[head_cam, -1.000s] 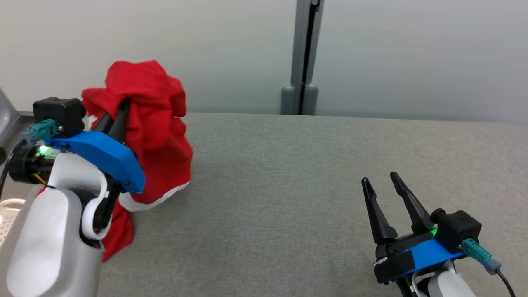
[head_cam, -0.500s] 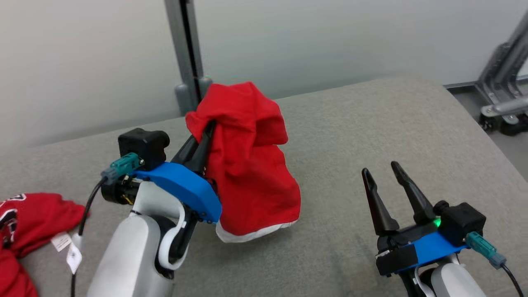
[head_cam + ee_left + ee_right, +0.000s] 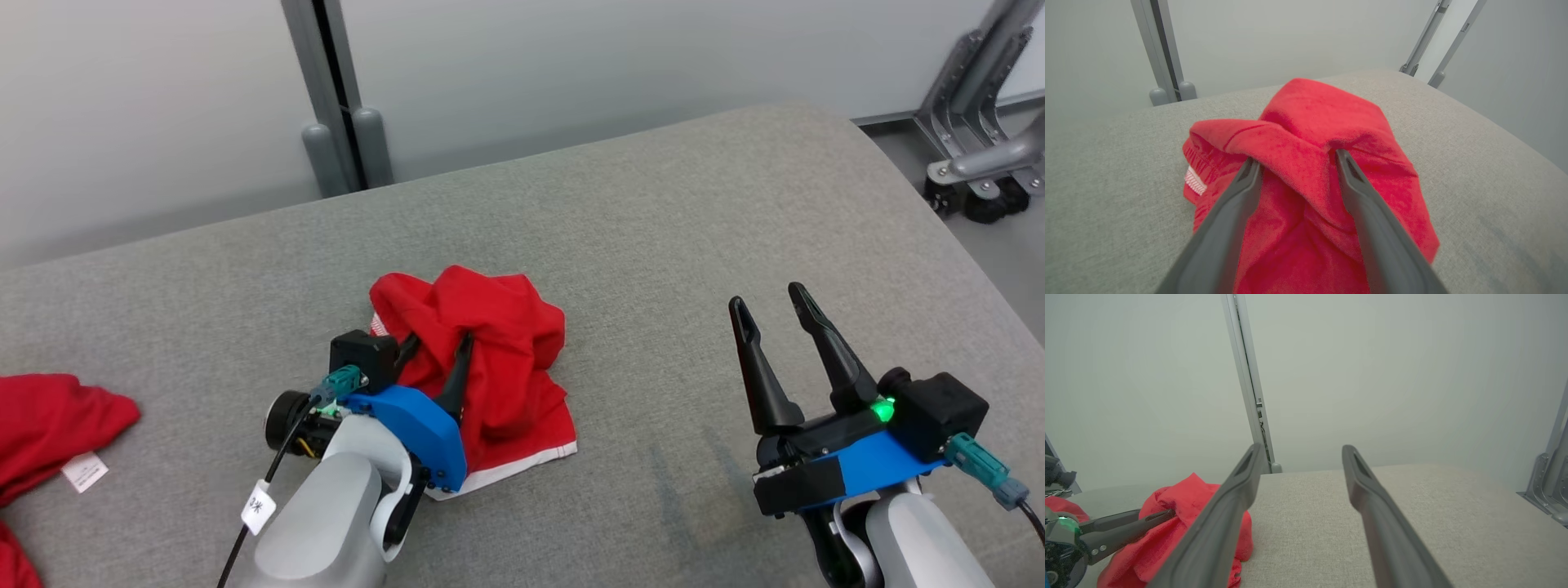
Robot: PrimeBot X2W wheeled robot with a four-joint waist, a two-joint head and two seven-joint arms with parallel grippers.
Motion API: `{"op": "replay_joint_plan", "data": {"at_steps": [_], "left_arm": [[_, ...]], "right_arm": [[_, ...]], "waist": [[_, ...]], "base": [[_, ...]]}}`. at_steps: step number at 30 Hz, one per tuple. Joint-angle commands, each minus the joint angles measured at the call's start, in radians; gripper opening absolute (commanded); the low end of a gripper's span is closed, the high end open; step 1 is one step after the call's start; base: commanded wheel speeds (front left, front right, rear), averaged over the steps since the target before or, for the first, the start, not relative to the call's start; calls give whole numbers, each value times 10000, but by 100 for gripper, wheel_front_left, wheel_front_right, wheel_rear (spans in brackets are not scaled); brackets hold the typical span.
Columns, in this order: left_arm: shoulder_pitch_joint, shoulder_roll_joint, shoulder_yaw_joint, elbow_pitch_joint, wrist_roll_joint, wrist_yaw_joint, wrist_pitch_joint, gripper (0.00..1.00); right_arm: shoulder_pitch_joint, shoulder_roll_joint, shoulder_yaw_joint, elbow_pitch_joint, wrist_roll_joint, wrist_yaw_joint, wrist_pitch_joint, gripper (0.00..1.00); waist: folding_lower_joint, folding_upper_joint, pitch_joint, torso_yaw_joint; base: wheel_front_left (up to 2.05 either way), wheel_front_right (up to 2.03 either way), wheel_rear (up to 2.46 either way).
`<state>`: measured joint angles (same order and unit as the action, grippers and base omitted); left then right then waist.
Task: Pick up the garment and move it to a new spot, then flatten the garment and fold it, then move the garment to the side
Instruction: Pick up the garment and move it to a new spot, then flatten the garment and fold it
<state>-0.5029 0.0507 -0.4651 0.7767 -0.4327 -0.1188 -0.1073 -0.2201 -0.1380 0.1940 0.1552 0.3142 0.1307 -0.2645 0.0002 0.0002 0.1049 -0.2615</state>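
Grey padded table (image 3: pixel 653 245) carries the red garment (image 3: pixel 506 343), crumpled in a heap near its middle. The left gripper (image 3: pixel 441 339) lies low against the heap, fingers spread (a fold bunches loosely between them), while the right gripper (image 3: pixel 767 295) hovers well apart, fingers spread and empty.

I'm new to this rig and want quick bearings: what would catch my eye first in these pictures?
The crumpled red garment heaped in the middle of the grey table, with the left tool open and its fingers sunk in the folds. Next, the right tool, open and empty, at the head view's lower right. A second red cloth lies at that view's left edge.
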Motion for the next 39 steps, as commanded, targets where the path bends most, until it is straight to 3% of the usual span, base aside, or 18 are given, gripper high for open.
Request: {"op": "replay_joint_plan", "data": {"at_steps": [1,8,17,22,27,36,39], "left_arm": [[-252,6,-115,42,-110,-56,-326,100],[-387,200,-23,-675,-406,-15,-1260,100],[1825,1525,1351,-3316,-270,1142,-1584,100],[3723,1525,2323,-5115,69,1567,-1588,100],[4774,1310,2706,-5724,478,1469,-1591,100],[4770,1027,2882,-5659,838,1193,-1593,100],[4690,966,2884,-5524,905,1181,-1593,100]], "right_arm": [[16,-47,-43,-2,48,1,2,100],[360,-157,-216,-36,99,1,3,100],[1004,-318,-282,-48,67,1,2,100],[1462,-360,-474,9,35,1,3,100],[1727,-459,-433,109,-12,1,2,100],[1276,-425,-503,309,-121,1,3,100],[1315,-369,5,1949,121,-1,429,100]], "waist": [[-2,-2,-71,152],[-2,-2,-616,794],[-2,-2,-1028,1350],[-2,-2,-1102,1461],[-2,-2,-1114,1668],[-2,-2,-1104,2089],[-2,-2,-1065,2403]], "base": [[0,0,0],[0,0,0],[0,0,0],[0,0,0],[0,0,0],[0,0,0],[0,0,0]]}}
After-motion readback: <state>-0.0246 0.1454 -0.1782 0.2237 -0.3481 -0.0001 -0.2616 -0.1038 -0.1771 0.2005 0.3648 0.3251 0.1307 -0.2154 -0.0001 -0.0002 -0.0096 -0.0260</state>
